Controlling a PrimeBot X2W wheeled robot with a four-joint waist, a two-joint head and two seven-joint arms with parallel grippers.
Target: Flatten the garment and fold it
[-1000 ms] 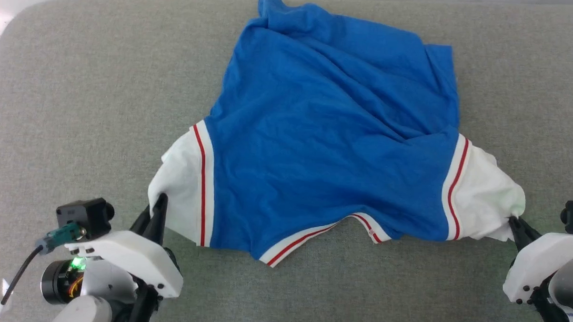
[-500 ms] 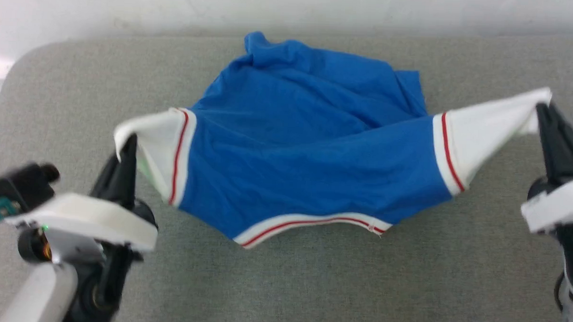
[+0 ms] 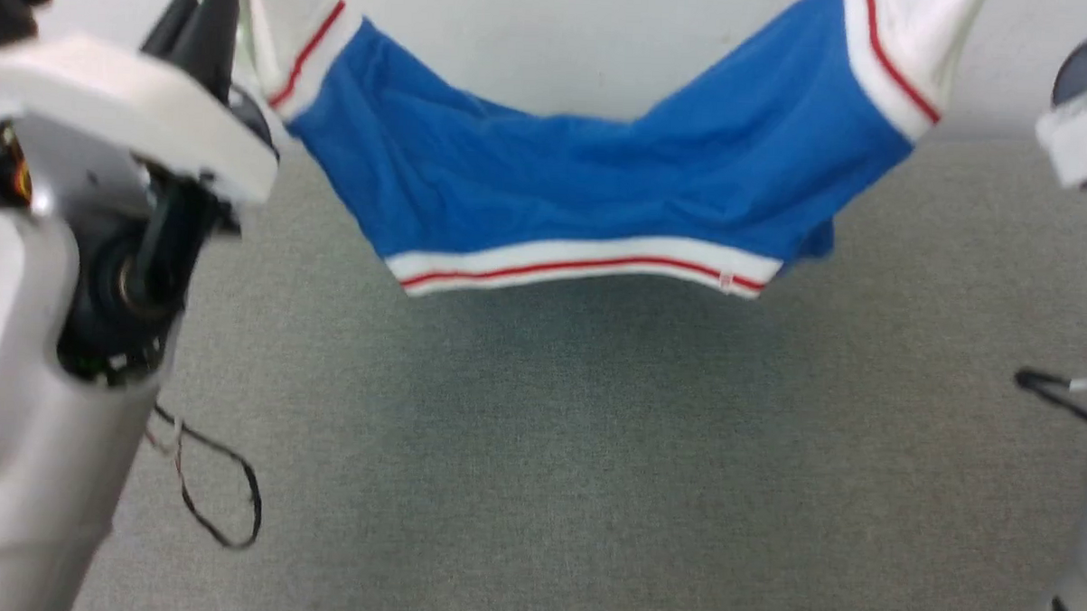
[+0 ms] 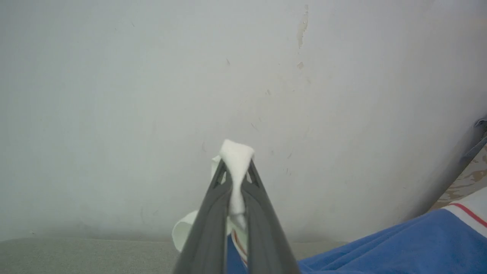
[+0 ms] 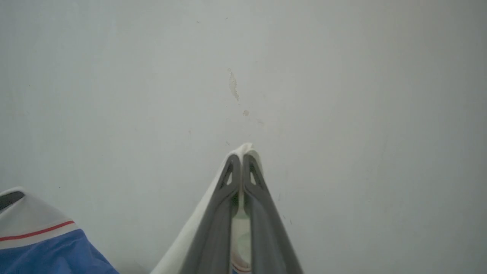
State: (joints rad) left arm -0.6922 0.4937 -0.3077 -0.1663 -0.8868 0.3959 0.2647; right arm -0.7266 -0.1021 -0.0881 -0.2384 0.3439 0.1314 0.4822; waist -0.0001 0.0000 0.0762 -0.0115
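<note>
The garment (image 3: 602,190), a bright blue shirt with white sleeves and thin red stripes, hangs stretched in the air between my two grippers, above the grey surface. Its white, red-striped collar band sags lowest in the middle. My left gripper (image 4: 236,167) is shut on a pinch of the white left sleeve (image 4: 236,154), high at the upper left of the head view. My right gripper (image 5: 242,160) is shut on the white right sleeve (image 5: 198,236), with its fingertips past the top edge of the head view. The shirt's front is hidden.
A grey padded surface (image 3: 538,450) lies below the hanging shirt. A pale wall (image 3: 589,45) stands behind it. A loose black cable (image 3: 220,493) dangles under my left arm, and another cable (image 3: 1056,391) shows by my right arm.
Both arms have risen and spread, lifting the garment by its sleeves off the grey surface until it hangs free. The head view has tilted up towards the wall.
</note>
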